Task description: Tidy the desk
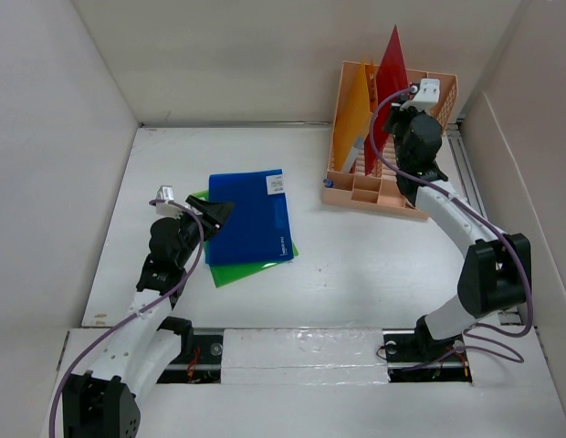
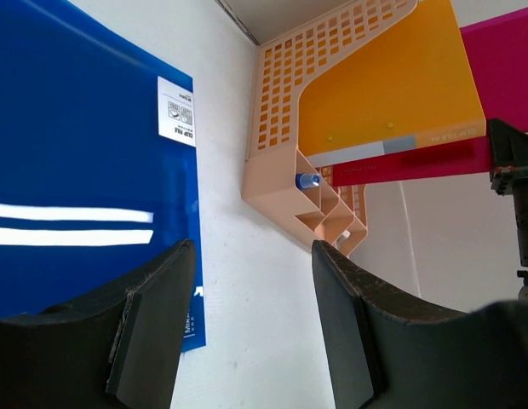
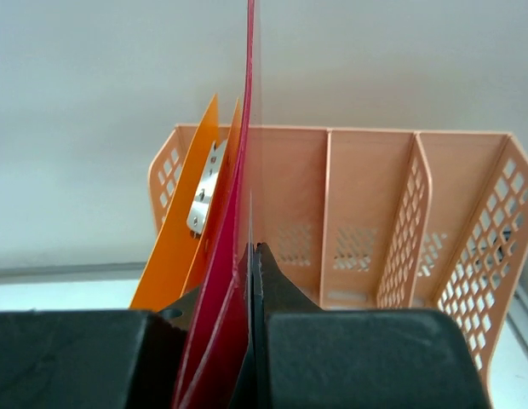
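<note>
**Top view.** The table (image 1: 356, 265) is the white top filling the frame, with both arms based at its near edge. A peach file rack (image 1: 374, 196) stands at the far right. An orange folder (image 1: 354, 114) stands in one of its left slots. A red folder (image 1: 390, 59) rises above the rack, tilted, with the right pincer (image 1: 399, 99) on it. Left of centre a blue folder (image 1: 256, 219) lies flat on a green folder (image 1: 251, 269), of which only the margins show. The left pincer (image 1: 214, 212) sits at the blue folder's left edge.

**Left wrist view.** The left pincer's jaws stand apart with only bare table between them. One finger overlaps the blue folder's edge. Whether it touches cannot be told.

**Right wrist view.** The right pincer is clamped on the near edge of the red folder. The sheet stands nearly upright, just beside the orange folder. Whether its bottom edge is seated in a slot is hidden.

**Risks, as judged.**
- The red sheet is thin and held well above its bottom edge, so it may flex and catch on a divider.
- It may also slide in alongside the orange folder instead of into its own slot.
- If let go before it is seated, it would likely tip out.
- The rack looks light, so a sideways push could shift it.
- On the left, the two folders lie flat and stacked. A grasp may drag both, or simply skid them across the table.
</note>
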Available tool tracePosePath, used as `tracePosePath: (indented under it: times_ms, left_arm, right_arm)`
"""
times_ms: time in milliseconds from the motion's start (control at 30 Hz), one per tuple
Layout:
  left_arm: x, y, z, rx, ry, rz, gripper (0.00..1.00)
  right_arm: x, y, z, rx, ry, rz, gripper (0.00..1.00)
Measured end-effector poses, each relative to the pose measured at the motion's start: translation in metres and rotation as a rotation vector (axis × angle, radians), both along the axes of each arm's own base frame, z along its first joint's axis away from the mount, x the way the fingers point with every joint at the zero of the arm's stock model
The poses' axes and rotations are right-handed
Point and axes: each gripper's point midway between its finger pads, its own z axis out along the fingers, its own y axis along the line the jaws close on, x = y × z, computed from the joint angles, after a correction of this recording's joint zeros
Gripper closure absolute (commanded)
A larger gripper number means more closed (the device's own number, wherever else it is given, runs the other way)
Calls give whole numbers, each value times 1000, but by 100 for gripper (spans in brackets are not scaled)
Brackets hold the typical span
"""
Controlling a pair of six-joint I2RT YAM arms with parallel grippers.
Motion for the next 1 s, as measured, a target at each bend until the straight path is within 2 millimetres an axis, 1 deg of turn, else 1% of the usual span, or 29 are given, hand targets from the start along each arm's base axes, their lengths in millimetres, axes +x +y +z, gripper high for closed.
tracePosePath:
  times_ms: [133,233,333,433,633,833,867,900,967,1000]
  left_arm:
    - [1,0,-1,0,2,-1,48]
    - [1,0,-1,0,2,-2,48]
    - [1,-1,-1,-1,1,-4,48]
    - [2,-1,-2,0,4,-5,48]
    - [2,-3,-3,-4,9,-12,48]
    - [2,-4,-3,-5,11,-17,48]
    - [2,-4,-3,-6,10,-17,48]
    - [2,-4,-3,-6,11,-17,48]
    - [1,-3,-5,-6,14,-17,48]
    - [1,-3,-5,-6,16,-17,48]
  right_arm:
    - [-1,-5,6,-15,-36,-35,100]
    - [-1,-4,11,-19,-60,-48,100]
    - [0,-2,9,-22,-59,-47,100]
    - [4,2,-2,-23,-38,-45,100]
    - [5,2,-32,20,3,-58,100]
    - [12,7,-63,46,73,-70,99]
    - [13,9,-68,48,88,-71,96]
    - [14,10,-72,48,102,-72,86]
    - [15,14,-79,53,129,-72,75]
    - [15,15,-83,56,144,-71,64]
